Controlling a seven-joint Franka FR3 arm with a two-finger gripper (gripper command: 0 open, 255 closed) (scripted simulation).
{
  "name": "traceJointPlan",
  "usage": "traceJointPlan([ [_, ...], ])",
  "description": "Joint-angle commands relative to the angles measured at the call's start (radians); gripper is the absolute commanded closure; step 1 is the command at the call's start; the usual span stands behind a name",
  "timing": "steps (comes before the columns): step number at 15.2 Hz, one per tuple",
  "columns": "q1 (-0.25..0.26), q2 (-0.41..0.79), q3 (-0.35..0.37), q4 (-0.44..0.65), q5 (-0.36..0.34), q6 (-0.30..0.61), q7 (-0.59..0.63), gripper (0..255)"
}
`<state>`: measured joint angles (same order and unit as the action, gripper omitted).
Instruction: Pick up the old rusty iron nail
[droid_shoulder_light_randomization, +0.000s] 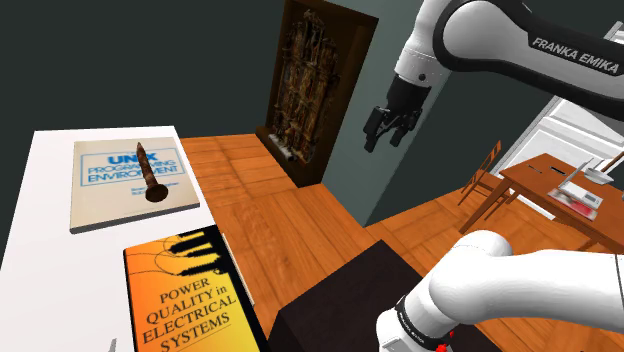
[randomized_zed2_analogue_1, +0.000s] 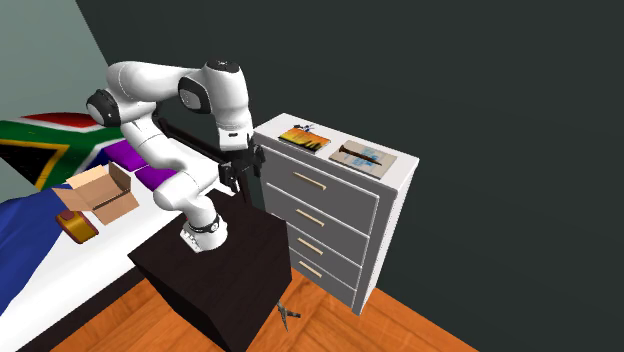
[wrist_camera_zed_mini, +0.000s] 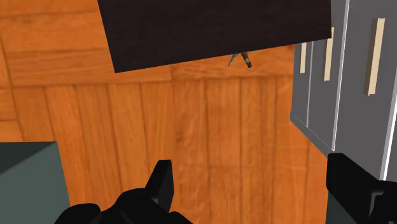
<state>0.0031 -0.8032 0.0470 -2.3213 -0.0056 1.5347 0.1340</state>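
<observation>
**Clerk:** Item one, the task's thing?

**Keeper:** One dark brown, rusty iron nail with a broad flat head and a tapered shank. It lies flat on a pale, blue-lettered book, which rests on the white dresser top. Its long axis runs away from the shoulder camera, head at the near end and point at the far end.

**Clerk:** Neighbours?

**Keeper:** One black-edged book with an orange and yellow cover. It lies just beside the pale book on the same top, apart from the nail.

**Clerk:** The tool?

**Keeper:** One all-black two-finger gripper, hanging in the air off the dresser's edge and well apart from the nail. Its fingers stand spread wide with nothing between them. They point down at the orange plank floor. The grey drawer fronts stand to one side and the dark box stand lies beyond.

**Clerk:** The relation that matters?

**Keeper:** The nail lies toward the shoulder view's left of the gripper, on the dresser top. In his judgement the approach is barely begun. The hand needs to cross over the dresser, descend above the shank, and set its jaws across the long axis. A thin nail lying flat on a book cover offers little to grip.
</observation>
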Motion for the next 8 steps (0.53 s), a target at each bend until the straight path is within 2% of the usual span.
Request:
traceJointPlan([
  [1,0.000,0.000,0.000,0.000,0.000,0.000,0.000,0],
  [8,0.037,0.148,0.131,0.072,0.082,0.085,0.138,0],
])
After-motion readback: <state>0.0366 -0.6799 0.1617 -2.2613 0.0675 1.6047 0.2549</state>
